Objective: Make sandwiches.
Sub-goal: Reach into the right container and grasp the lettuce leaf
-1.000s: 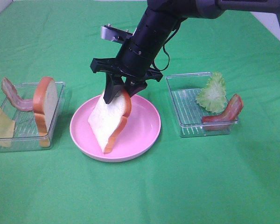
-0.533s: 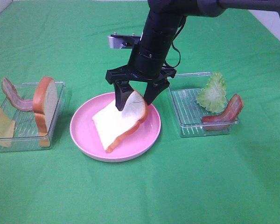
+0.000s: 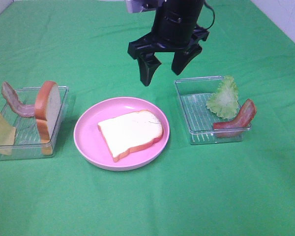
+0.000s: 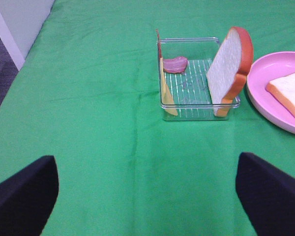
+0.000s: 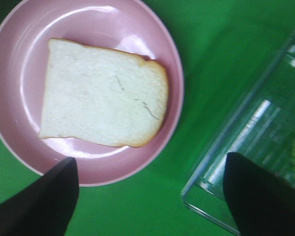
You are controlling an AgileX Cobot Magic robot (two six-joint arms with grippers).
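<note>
Plate [image 3: 88,142]: sitting in the middle, between two trays.
Flat bread slice [image 3: 132,133]: lying on the plate.
Left tray [image 3: 24,135]: holding an upright bread slice [image 3: 46,110] nearest the plate, then a bacon strip [image 3: 14,103] and a cheese square [image 3: 0,129].
Right tray [image 3: 196,118]: holding a lettuce leaf [image 3: 225,98] behind a second bacon strip [image 3: 236,118].

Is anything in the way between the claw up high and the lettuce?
Nothing visible is. The right gripper hangs open up high, and the lettuce leans in the clear tray with its top uncovered. Only a bacon strip lies beside it.
</note>
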